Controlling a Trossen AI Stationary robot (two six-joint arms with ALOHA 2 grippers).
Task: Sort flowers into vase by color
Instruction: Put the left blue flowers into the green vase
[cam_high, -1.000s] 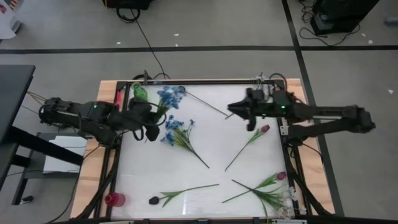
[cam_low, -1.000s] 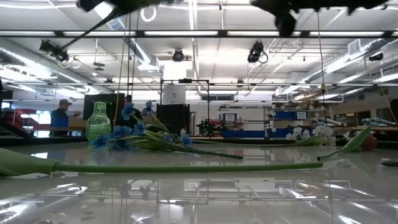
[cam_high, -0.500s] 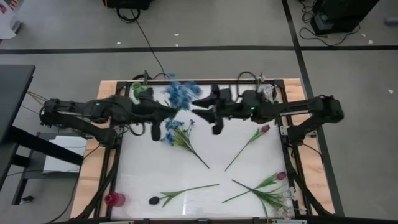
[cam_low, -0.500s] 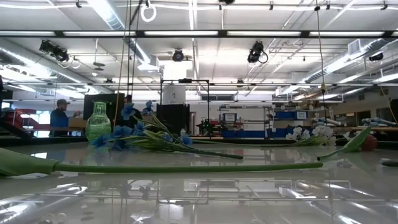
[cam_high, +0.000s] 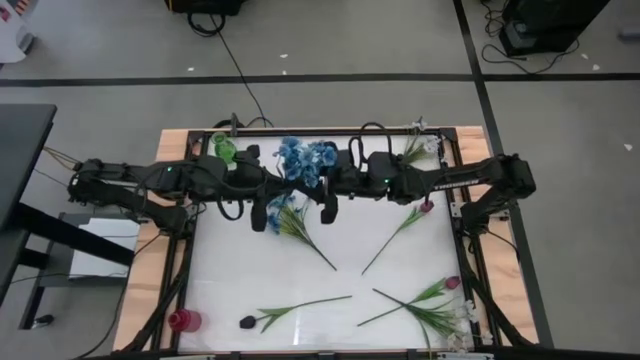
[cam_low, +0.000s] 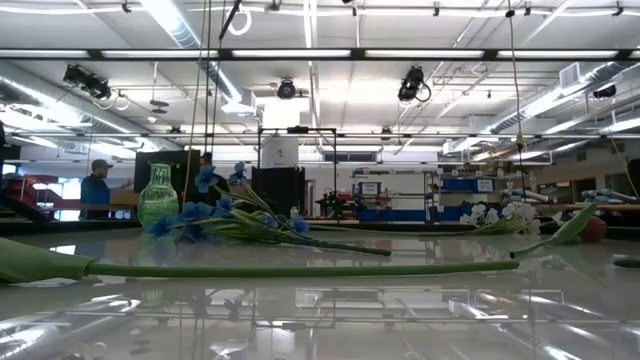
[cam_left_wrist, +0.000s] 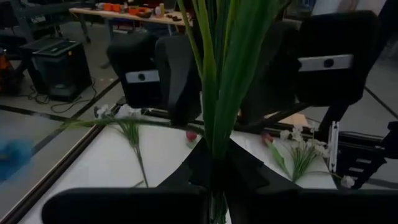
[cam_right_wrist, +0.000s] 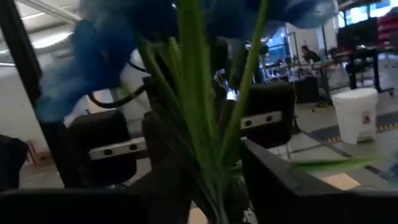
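Observation:
A bunch of blue flowers (cam_high: 305, 158) on green stems (cam_left_wrist: 217, 81) is held up over the table's far middle, with its heads (cam_right_wrist: 124, 43) on top. My left gripper (cam_high: 285, 187) comes in level from the left and is shut on the stems. My right gripper (cam_high: 312, 187) faces it from the right and is still closing on them. A second blue flower (cam_high: 290, 215) lies flat on the table just nearer. Pink (cam_high: 425, 207), white (cam_high: 465, 315) and dark (cam_high: 248, 322) flowers lie farther off. A green vase (cam_high: 225, 148) stands at the far left. My left gripper pinches the blue bunch's stems (cam_left_wrist: 216, 177) between its two fingers, level from the table's left, across the stems. The bunch stands upright, lifted clear. My right gripper closes on the same stems (cam_right_wrist: 211, 180) level from the table's right, fingers across them, facing the left gripper.
A small pink vase (cam_high: 183, 320) stands at the near left corner. White flowers (cam_high: 420, 140) lie at the far right corner. Flowers with pink and white heads crowd the near right (cam_high: 440, 295). The metal frame (cam_high: 330, 131) rims the white tabletop. People stand in the room beyond (cam_low: 97, 185).
My left gripper has carried the blue bunch from beside the green vase toward the table's middle. My right gripper has moved left from the right side and met it. The bunch now stands between the two facing grippers.

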